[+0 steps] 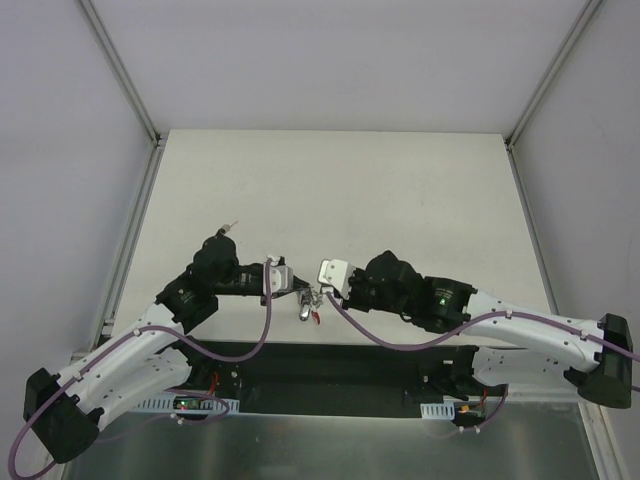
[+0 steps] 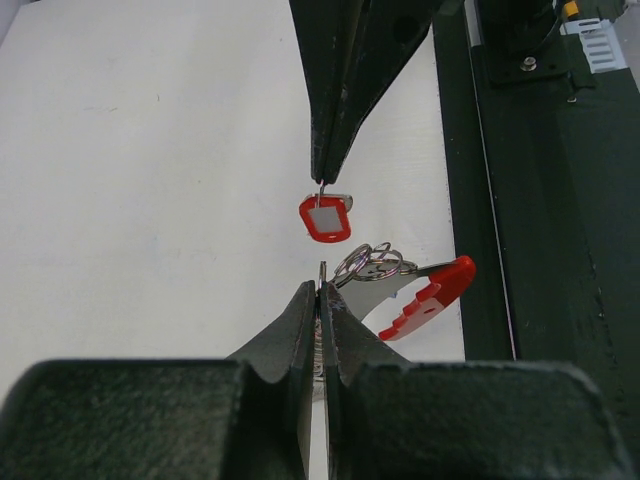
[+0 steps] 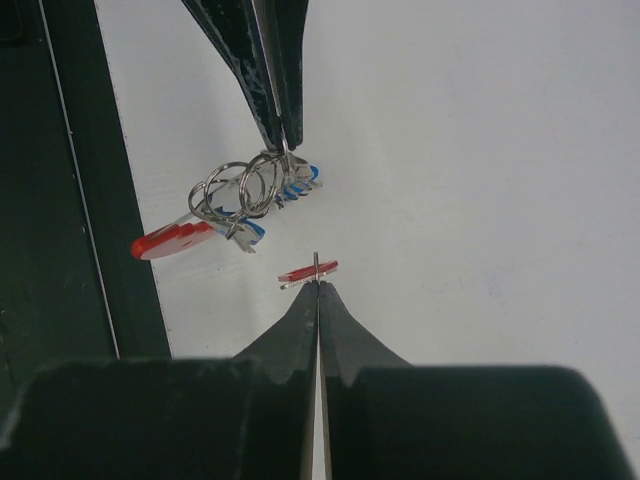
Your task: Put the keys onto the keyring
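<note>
My left gripper [image 2: 322, 286] is shut on a silver ring of the keyring [image 2: 368, 262]. Its linked rings and red curved clip [image 2: 432, 295] hang to the right, well above the table. My right gripper [image 3: 316, 283] is shut on the small wire loop of the red tag [image 3: 308, 271], whose white label shows in the left wrist view [image 2: 325, 218]. The two grippers face each other tip to tip, a short gap apart, near the table's front edge [image 1: 306, 300]. In the right wrist view the ring cluster [image 3: 240, 190] carries a blue key [image 3: 300, 182]. I cannot make out a black key.
The black base plate [image 1: 330, 365] lies just in front of the grippers, its edge close beside the red clip [image 3: 168, 241]. The white table [image 1: 330, 190] stretches away behind them, fenced by metal frame posts [image 1: 130, 90] at the back corners.
</note>
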{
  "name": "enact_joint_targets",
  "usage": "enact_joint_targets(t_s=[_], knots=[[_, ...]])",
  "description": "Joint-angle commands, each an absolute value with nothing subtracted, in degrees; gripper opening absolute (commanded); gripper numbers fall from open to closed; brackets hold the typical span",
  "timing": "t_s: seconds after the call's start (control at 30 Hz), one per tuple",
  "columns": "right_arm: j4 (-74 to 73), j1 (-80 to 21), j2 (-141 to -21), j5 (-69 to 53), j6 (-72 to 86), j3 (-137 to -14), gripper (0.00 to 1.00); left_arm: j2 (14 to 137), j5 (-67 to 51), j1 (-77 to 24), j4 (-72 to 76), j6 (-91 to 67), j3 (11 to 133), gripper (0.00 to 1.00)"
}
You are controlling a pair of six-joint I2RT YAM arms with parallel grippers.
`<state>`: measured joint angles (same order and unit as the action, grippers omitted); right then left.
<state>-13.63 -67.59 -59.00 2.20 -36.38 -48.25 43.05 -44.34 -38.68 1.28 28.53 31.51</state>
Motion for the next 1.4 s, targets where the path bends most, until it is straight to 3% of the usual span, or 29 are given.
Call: enact_joint_targets(t_s=[0.0,0.47,1.37], knots=[[-10.11,-69.96,-60.03,8.78,-38.76,-50.80,0.01,44.12,-49.22,-39.29,7.91,25.67,32.78,0.00],[-7.56,-70.66,-60.91,3.61,-38.50,-50.54,0.02,44.74,-50.27,-39.37,12.66,22.59,31.38,0.00],[-6.68,-71.63,-60.29,4.39,-36.91,-51.77,0.02,46.32,-50.62,-39.37,11.87,23.91,31.55,0.00]])
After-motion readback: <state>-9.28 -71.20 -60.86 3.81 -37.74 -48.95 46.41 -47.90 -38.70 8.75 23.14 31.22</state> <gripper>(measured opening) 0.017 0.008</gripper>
